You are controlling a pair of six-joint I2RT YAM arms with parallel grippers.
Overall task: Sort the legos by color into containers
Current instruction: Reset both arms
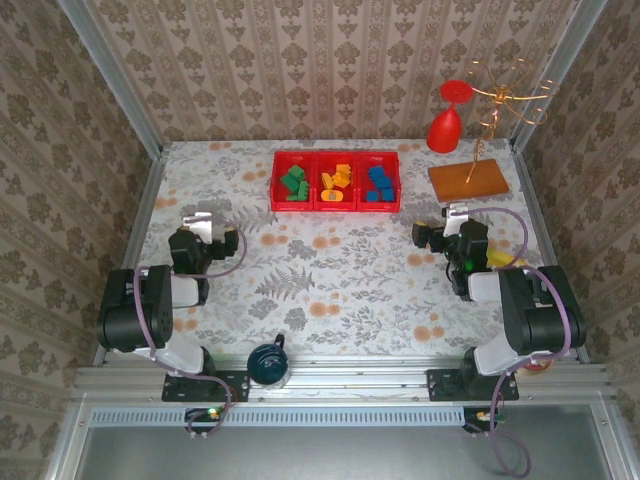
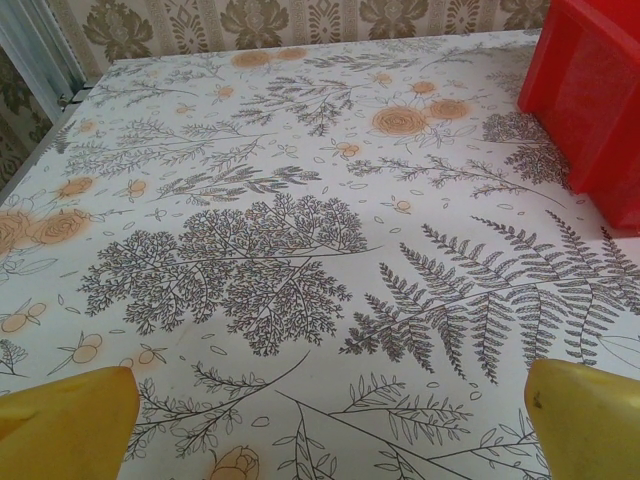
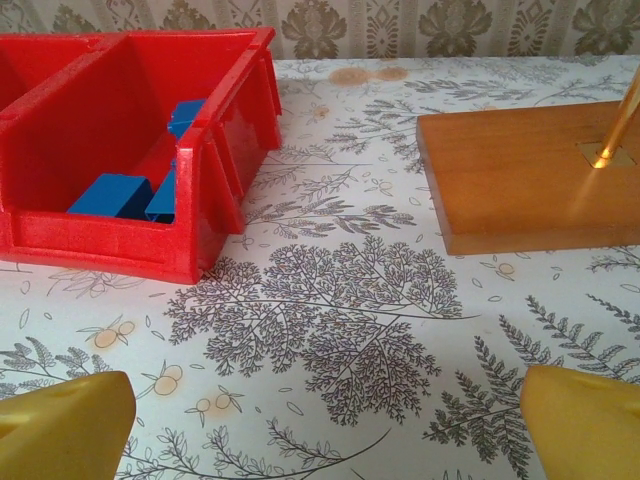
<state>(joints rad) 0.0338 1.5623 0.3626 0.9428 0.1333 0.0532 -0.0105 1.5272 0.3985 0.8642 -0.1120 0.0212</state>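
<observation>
The red three-compartment tray (image 1: 336, 154) sits at the back middle of the table. Green legos (image 1: 293, 184) lie in its left compartment, orange-yellow legos (image 1: 336, 183) in the middle one, blue legos (image 1: 379, 184) in the right one. In the right wrist view the blue legos (image 3: 120, 192) show inside the tray's (image 3: 215, 175) right compartment. My left gripper (image 1: 207, 222) is near the table's left side, open and empty, with yellow fingertips (image 2: 70, 420) wide apart over bare cloth. My right gripper (image 1: 443, 232) is open and empty at the right, its fingertips (image 3: 585, 420) spread.
An orange-brown board (image 1: 468, 180) with a gold wire stand (image 1: 492, 110) sits at the back right, beside a red goblet-shaped object (image 1: 446, 120). A dark round object (image 1: 267, 362) rests on the front rail. A yellow object (image 1: 497, 260) lies by the right arm. The tray's corner (image 2: 590, 100) is at the left wrist view's upper right.
</observation>
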